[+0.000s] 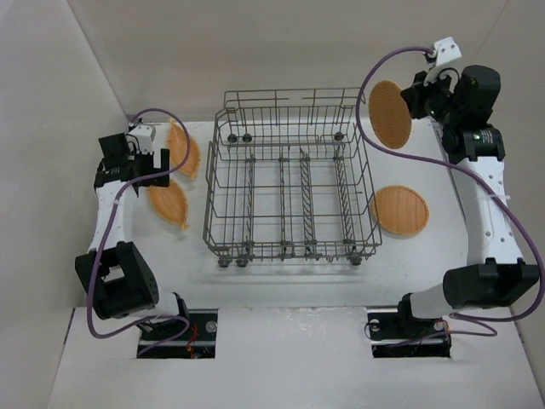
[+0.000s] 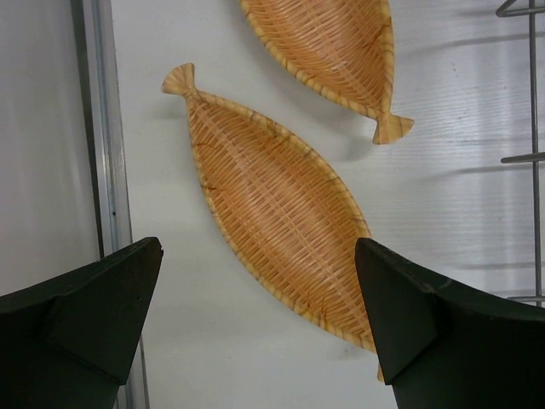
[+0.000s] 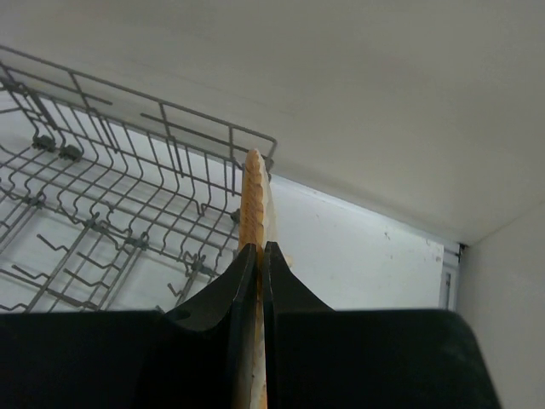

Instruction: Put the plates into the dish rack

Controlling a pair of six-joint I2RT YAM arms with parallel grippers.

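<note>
The grey wire dish rack (image 1: 288,92) stands mid-table with nothing in it. My right gripper (image 1: 410,102) is shut on the edge of a round woven orange plate (image 1: 389,114), held upright in the air just beyond the rack's back right corner. In the right wrist view that plate (image 3: 253,196) rises edge-on from between my fingertips (image 3: 258,249), with the rack (image 3: 128,204) to its left. A second round plate (image 1: 400,210) lies flat to the right of the rack. Two leaf-shaped plates (image 1: 169,204) (image 1: 184,150) lie left of it. My left gripper (image 2: 257,256) hangs open above the nearer plate (image 2: 277,209).
White walls close in the table at the back and both sides. A metal strip (image 2: 109,128) runs along the left wall's foot. Rack wires (image 2: 532,85) show at the right edge of the left wrist view. Purple cables loop over both arms.
</note>
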